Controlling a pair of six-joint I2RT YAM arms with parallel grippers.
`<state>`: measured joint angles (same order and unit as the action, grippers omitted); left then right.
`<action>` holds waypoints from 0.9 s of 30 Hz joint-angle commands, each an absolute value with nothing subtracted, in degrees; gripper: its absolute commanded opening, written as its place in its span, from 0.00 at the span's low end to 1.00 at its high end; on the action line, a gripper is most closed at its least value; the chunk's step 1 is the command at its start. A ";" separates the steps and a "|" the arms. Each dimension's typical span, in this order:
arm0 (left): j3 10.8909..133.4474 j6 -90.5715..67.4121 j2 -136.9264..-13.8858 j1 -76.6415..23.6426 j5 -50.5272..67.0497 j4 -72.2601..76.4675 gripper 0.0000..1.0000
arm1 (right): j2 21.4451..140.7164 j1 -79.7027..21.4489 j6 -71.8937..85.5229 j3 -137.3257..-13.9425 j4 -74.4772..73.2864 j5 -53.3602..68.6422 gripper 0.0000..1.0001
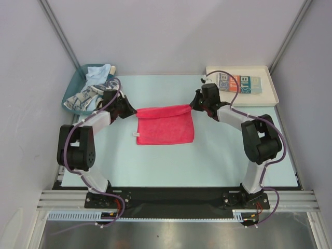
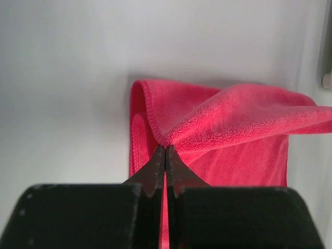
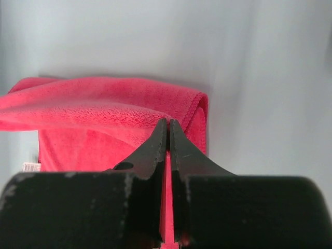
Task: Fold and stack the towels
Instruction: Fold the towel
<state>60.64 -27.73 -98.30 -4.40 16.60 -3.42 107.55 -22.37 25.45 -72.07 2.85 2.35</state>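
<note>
One towel in play: red-pink towel (image 1: pixel 165 126), spread in the middle of the table (image 1: pixel 223 161), long axis running left to right, short axis running from the far hem back toward the arm bases; small white tag (image 1: pixel 137 135) at the near-left corner.

Pinched at both far corners; left gripper (image 1: pixel 128 110) clamped down on the far-left corner, right gripper (image 1: pixel 195 105) clamped down on the far-right one; jaws pressed together in both wrist views, nothing but a fold of red cloth caught at the tips. Held hem raised slightly and bunched, rest of the cloth lying flat below and nearer the bases.

Hangs between the two grippers, then, with each arm nearest its own corner and the free hem on the near side; probably calls for carrying the held hem over toward that near hem, both grippers level and apart so the edge stays straight; risks a skewed fold if one side leads. Hard to say from these views whether a second layer already lies underneath.

Farther out: teal bin (image 1: pixel 70 98) at far left, holding a blue-and-white patterned towel (image 1: pixel 84 97) and a pale blue towel (image 1: pixel 99 72), both unfolded; white tray (image 1: pixel 273 93) at far right, carrying a folded lettered towel (image 1: pixel 239 83).
</note>
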 commanded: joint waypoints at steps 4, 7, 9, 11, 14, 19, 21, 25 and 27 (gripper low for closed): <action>54.32 -29.44 -92.20 -6.06 14.06 1.74 0.00 | 100.64 -23.55 26.45 -65.22 8.43 0.18 0.00; 51.42 -29.79 -90.44 -6.59 13.71 2.98 0.00 | 98.97 -24.08 26.72 -61.71 9.66 0.00 0.00; 49.41 -29.79 -89.13 -7.12 13.01 3.51 0.01 | 98.18 -24.70 26.89 -59.17 10.37 0.00 0.00; 48.08 -29.80 -88.42 -7.73 12.83 4.22 0.06 | 97.30 -25.48 27.07 -57.58 11.42 0.00 0.05; 45.36 -29.71 -86.84 -8.09 12.74 5.62 0.20 | 95.98 -25.75 27.51 -54.85 12.22 0.00 0.18; 42.54 -29.44 -83.58 -8.26 12.66 5.98 0.37 | 93.52 -25.84 27.95 -52.91 11.43 -1.48 0.38; 42.54 -29.62 -82.27 -8.26 12.57 5.28 0.38 | 92.64 -25.84 28.30 -52.74 10.73 -1.84 0.41; 44.47 -30.67 -82.53 -8.96 11.43 1.34 0.38 | 93.51 -25.84 29.18 -54.75 6.61 -2.99 0.42; 46.13 -30.85 -83.66 -9.58 9.41 -2.08 0.38 | 95.09 -26.01 29.35 -56.33 4.50 -3.25 0.42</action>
